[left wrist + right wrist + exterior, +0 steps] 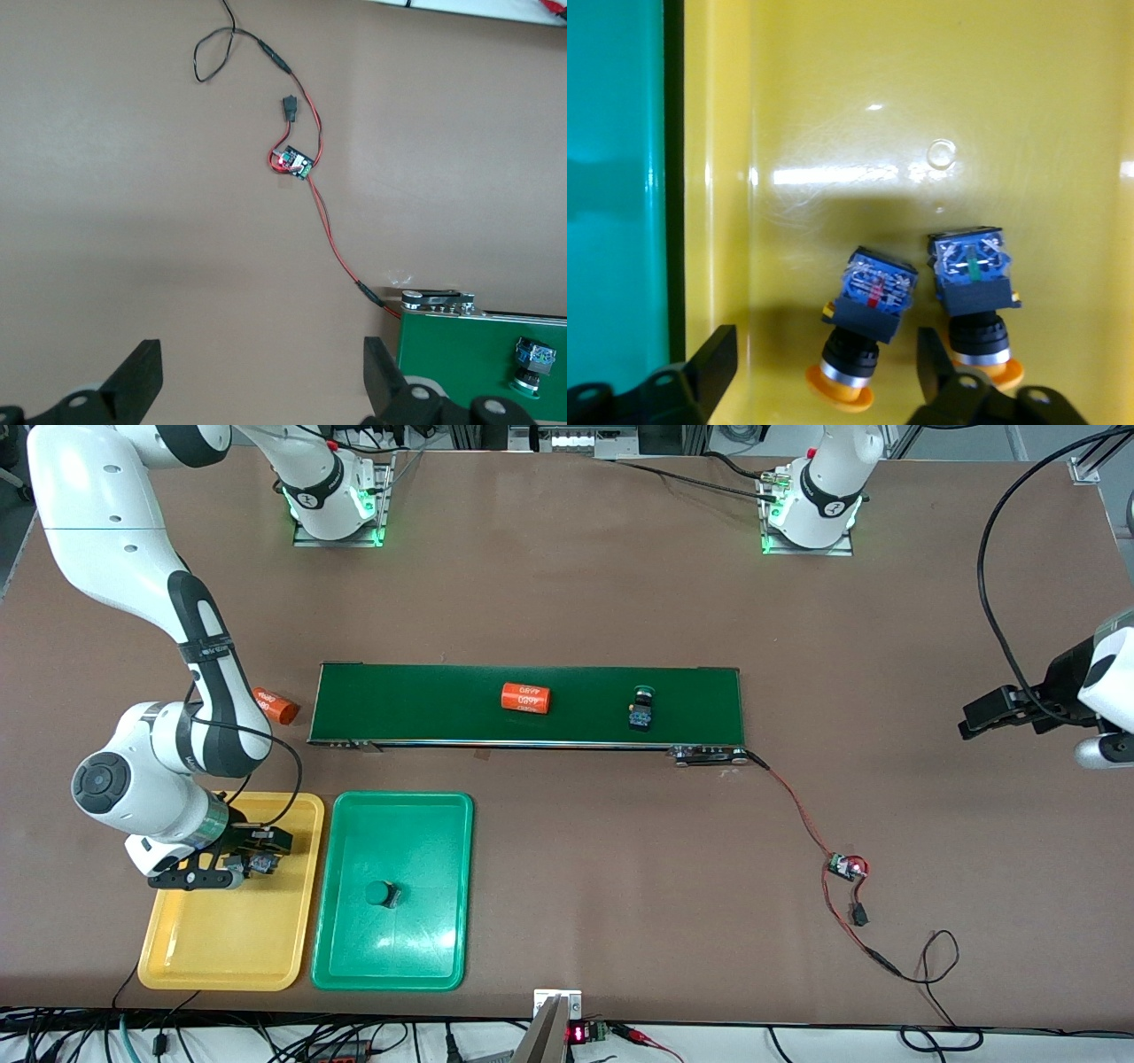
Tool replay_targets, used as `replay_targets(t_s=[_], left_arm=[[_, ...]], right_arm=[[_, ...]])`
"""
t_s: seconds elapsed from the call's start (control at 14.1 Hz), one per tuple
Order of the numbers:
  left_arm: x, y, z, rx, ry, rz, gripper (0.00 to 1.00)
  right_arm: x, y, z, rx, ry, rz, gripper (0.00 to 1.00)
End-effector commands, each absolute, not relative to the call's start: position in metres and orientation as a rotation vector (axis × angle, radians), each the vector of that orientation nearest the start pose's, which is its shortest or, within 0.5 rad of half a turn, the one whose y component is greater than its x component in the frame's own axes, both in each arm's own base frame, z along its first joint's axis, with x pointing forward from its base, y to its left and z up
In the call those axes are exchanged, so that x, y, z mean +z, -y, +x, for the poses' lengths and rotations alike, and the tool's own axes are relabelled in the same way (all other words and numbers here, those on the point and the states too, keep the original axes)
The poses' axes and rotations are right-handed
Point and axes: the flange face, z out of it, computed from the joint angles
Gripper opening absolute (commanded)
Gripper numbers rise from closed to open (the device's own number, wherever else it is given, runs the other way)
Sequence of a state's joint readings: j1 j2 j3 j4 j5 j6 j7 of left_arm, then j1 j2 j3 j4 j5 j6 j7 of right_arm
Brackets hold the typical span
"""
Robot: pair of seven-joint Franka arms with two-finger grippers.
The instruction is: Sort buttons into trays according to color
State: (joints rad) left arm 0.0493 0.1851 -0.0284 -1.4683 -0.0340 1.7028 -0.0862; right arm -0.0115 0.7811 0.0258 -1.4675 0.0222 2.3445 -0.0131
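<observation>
My right gripper (254, 862) (824, 359) hangs low over the yellow tray (221, 948) (921, 133), open. One yellow-capped button (868, 305) lies on the tray floor between the fingers, touching neither. A second yellow-capped button (970, 288) lies right beside it, just outside one finger (935, 359). The green tray (416, 957) (611, 177) beside it holds one green button (383, 894). Another green button (641, 707) (532, 363) lies on the dark-green belt (425, 700) (461, 354). My left gripper (974, 722) (261, 372) waits open over bare table at the left arm's end.
An orange cylinder (526, 698) lies on the belt and another (275, 705) on the table off the belt's end by the right arm. A small circuit board (846, 865) (292, 162) on red wire lies nearer the front camera than the belt.
</observation>
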Motion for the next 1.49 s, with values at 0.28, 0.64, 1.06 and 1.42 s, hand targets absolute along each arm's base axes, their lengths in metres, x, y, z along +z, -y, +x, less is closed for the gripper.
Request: replay_targets(t_s=[0.28, 0.64, 1.06, 1.42], left_arm=[[0.600, -0.013, 0.588, 0.047, 0.137, -3.162, 1.00], [0.601, -0.008, 0.587, 0.042, 0.127, -3.160, 1.00], [0.596, -0.018, 0.587, 0.056, 0.153, -3.157, 1.00], [0.599, -0.011, 0.587, 0.049, 0.131, -3.151, 1.00]], right_arm=[[0.305, -0.075, 0.656, -0.002, 0.117, -3.080, 1.00], [0.342, -0.138, 0.573, 0.075, -0.012, -3.101, 1.00], [0.348, -0.272, 0.497, 0.088, -0.261, -3.137, 1.00], [0.341, -0.303, 0.473, 0.117, -0.243, -3.189, 1.00]])
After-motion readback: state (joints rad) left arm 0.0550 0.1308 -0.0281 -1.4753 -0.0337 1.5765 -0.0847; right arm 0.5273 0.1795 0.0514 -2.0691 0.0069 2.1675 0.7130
